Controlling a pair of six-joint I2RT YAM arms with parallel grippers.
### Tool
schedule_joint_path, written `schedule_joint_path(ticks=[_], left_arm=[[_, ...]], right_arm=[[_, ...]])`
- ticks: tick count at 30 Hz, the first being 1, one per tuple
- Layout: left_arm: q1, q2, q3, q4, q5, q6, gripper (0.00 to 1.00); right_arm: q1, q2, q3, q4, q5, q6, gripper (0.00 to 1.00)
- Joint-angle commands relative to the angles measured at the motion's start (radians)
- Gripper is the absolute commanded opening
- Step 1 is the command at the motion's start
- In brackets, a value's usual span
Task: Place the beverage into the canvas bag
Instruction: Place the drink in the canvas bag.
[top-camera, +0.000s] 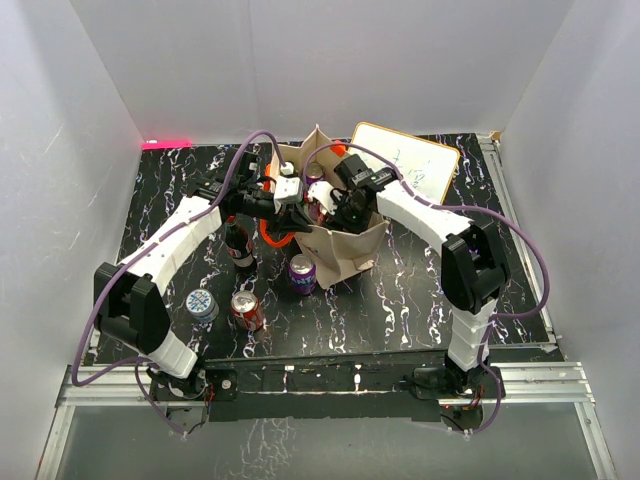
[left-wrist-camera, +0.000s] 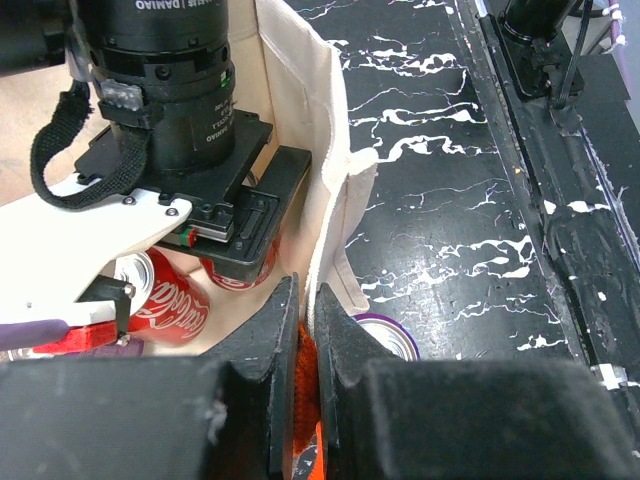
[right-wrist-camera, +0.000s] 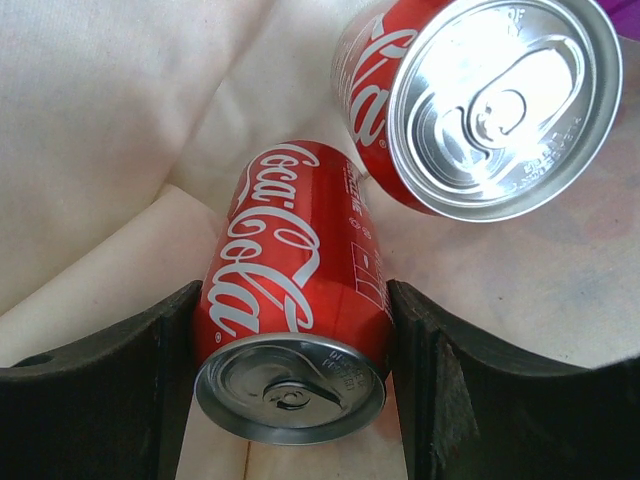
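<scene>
Marbled black table enclosed by white walls; bag upright at centre, purple can just beside its front. Only the left wrist view shows the left gripper pinched narrow on the bag's rim. The right wrist view shows the bag's interior: cola can lying between the fingers of the right gripper, both touching it, second can just beyond.

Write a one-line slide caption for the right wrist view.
Right claw grips a Coca-Cola can inside the canvas bag, a second Coca-Cola can beside it.
</scene>
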Motion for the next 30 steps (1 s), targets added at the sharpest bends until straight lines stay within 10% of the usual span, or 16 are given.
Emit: schedule_joint_path(ticks=[1,12,30], left_arm=[[0.028,-0.036,0.01,0.048,0.041,0.0,0.0],[0.028,0.016,0.059,-0.01,0.074,0.06,0.0],[0.027,0.029,0.048,-0.006,0.077,0.08,0.0]], right_arm=[[-0.029,-0.006,-0.056,-0.096,0.105,-0.012,0.08],[-0.03,-0.028,-0.161,-0.079,0.135,-0.086,0.15],[-0.044,-0.017,-0.028,-0.096,0.068,-0.062,0.77]])
